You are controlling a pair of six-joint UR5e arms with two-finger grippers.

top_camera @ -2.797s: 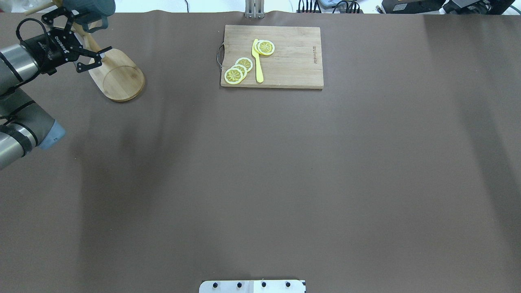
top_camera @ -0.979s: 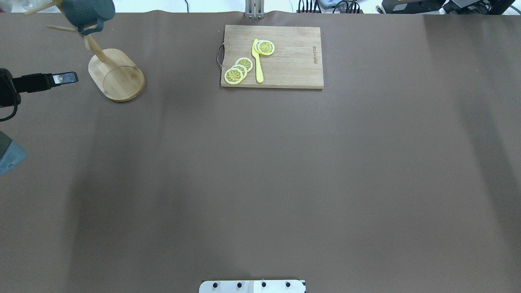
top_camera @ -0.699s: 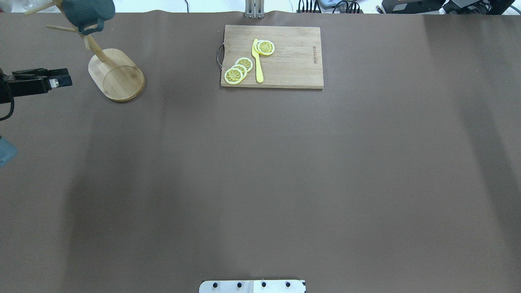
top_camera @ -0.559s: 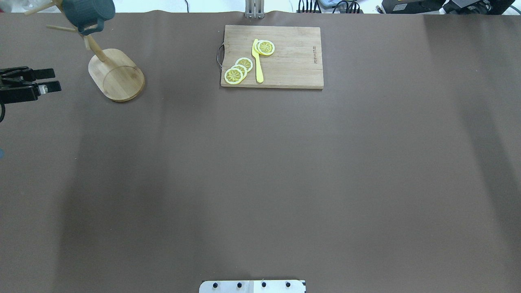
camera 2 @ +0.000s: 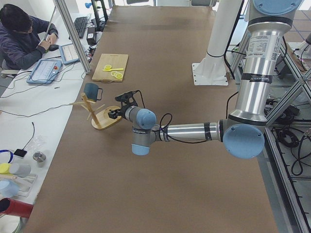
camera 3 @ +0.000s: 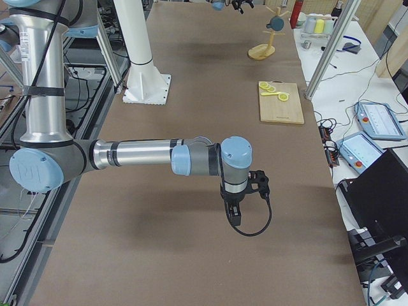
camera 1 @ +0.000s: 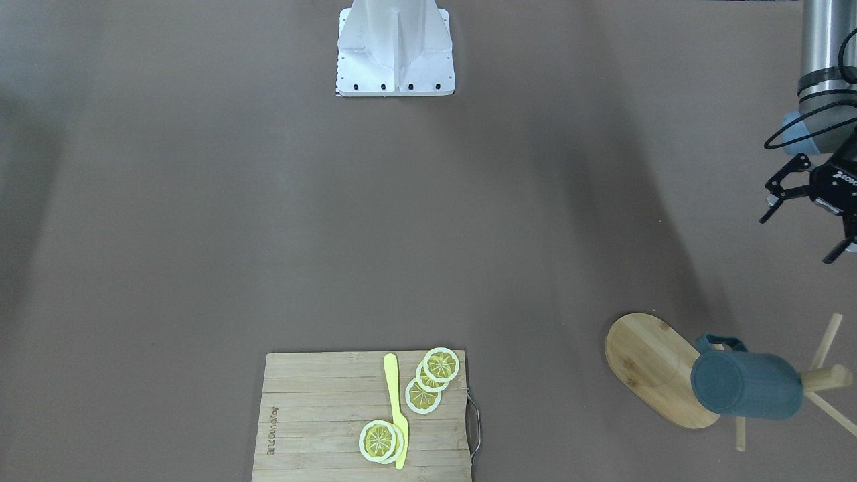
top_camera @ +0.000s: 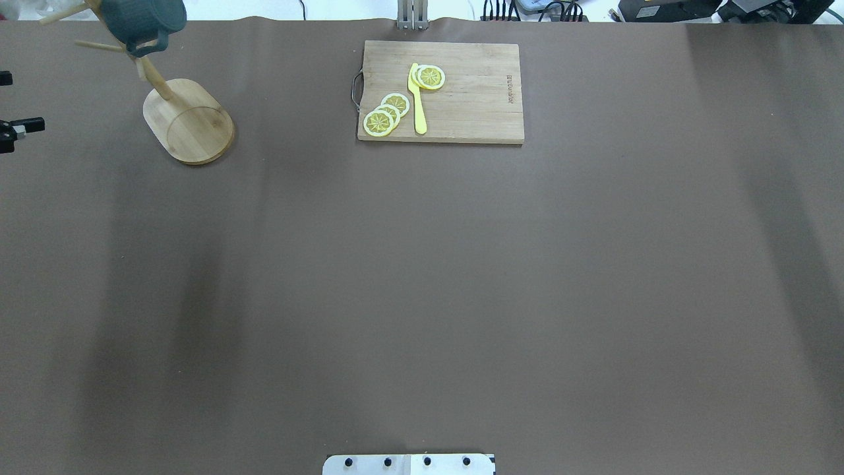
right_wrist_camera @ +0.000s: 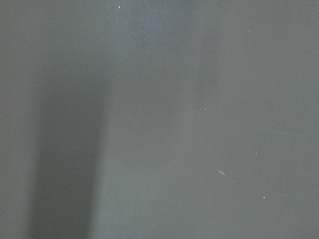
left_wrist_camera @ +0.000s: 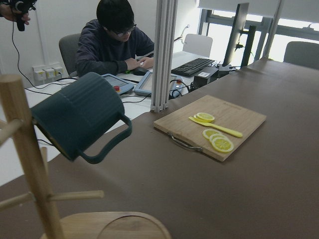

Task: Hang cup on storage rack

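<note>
Silver tubes (camera 3: 137, 155) and pale blue joints (camera 2: 241, 141) are seen on the left arm (camera 2: 189, 131) and right arm (camera 3: 39, 95), black cable (camera 3: 260, 224) at each wrist, and white lettering (camera 1: 845, 179) on the black left claw (camera 1: 797, 241).

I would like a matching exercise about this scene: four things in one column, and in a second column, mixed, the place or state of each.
Column one:
1 cup
2 left gripper
3 yellow knife
4 storage rack

Column two:
a open, holding nothing
b lying on the cutting board
c standing on the table
d hanging on the rack

Pairs: 1-d, 2-a, 3-b, 4-c.
</note>
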